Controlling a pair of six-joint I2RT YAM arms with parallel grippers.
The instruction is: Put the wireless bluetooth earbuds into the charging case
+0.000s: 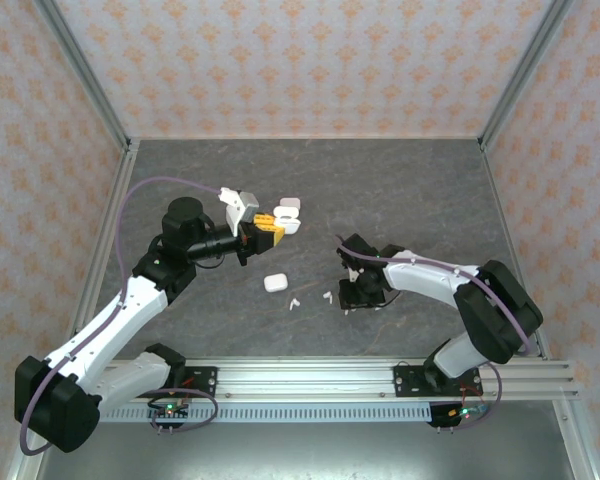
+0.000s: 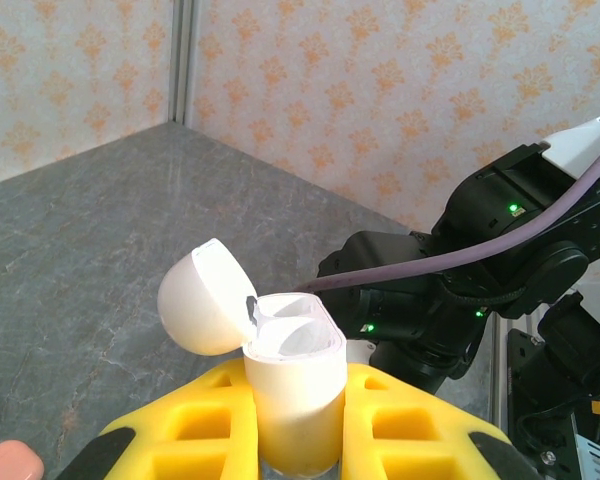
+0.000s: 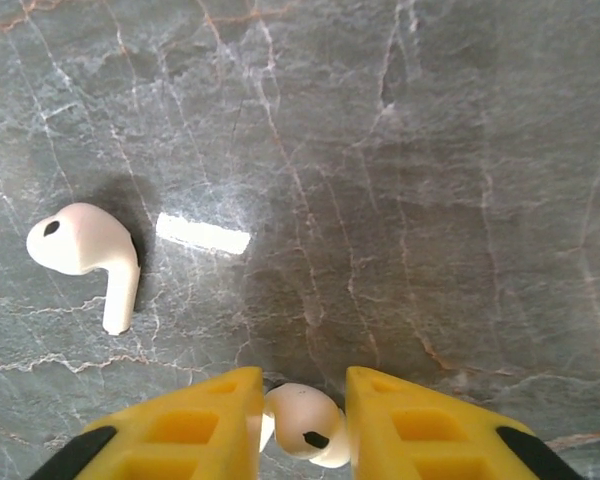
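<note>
Your right fingers (image 3: pixel 230 420) pinch a small white stemmed plastic earbud (image 3: pixel 302 418) on the grey marbled desk (image 3: pixel 430 200): the pickup step. Your left fingers (image 2: pixel 225 415) clamp the white rounded charging case (image 2: pixel 290 350), lid open. Next, lift the earbud across, stem down into a socket.

The right pincer (image 3: pixel 304 382) has its yellow fingers (image 3: pixel 195 425) pressed against either side of a white earbud (image 3: pixel 302 422) on the grey marbled desk (image 3: pixel 430 200). A second white earbud (image 3: pixel 85 252) lies flat, off to the left, apart.
</note>
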